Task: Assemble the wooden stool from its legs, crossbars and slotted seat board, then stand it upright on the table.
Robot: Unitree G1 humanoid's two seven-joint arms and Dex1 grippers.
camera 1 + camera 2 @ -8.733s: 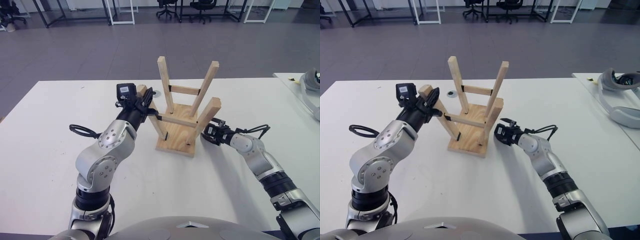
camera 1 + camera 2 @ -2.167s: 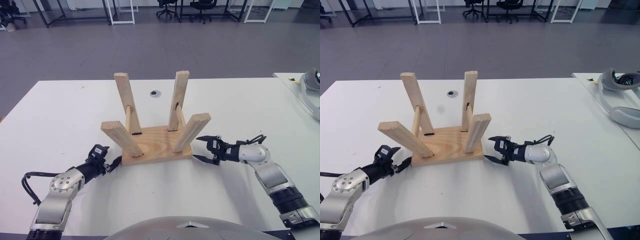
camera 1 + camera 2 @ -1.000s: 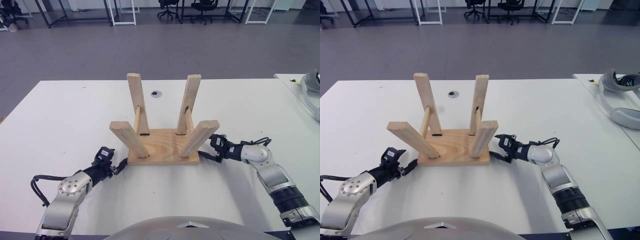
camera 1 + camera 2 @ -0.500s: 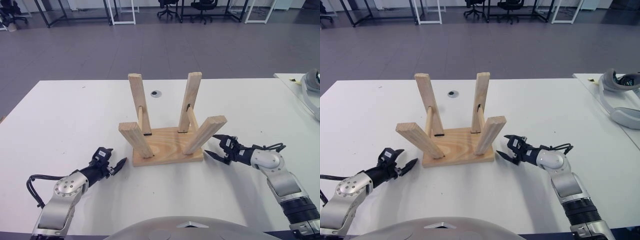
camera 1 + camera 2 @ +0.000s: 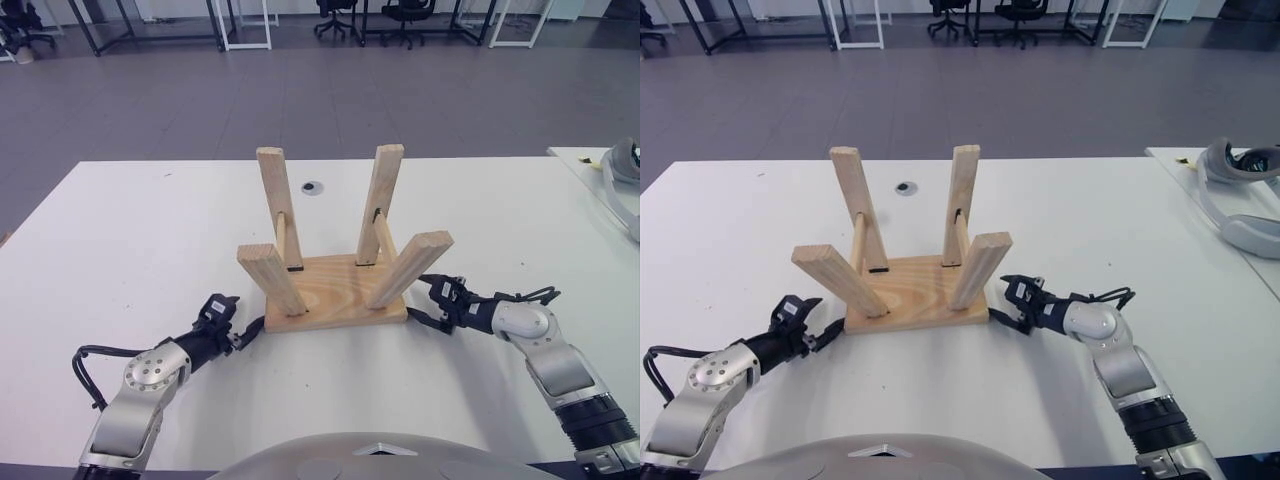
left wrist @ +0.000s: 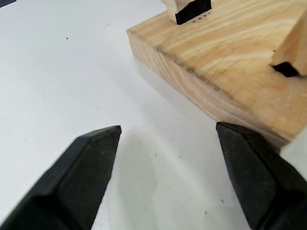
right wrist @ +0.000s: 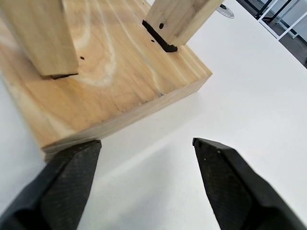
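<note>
I saw my left gripper (image 5: 249,327) and right gripper (image 5: 420,301) wide open, empty, at opposite ends of the seat board (image 5: 335,287) of the upturned stool (image 5: 384,200).

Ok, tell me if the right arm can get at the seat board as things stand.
Probably yes. Its jaws stand open at the right edge of the seat board, one finger by the near corner, only bare table between them. The near leg leans out above but seems clear of them.
</note>
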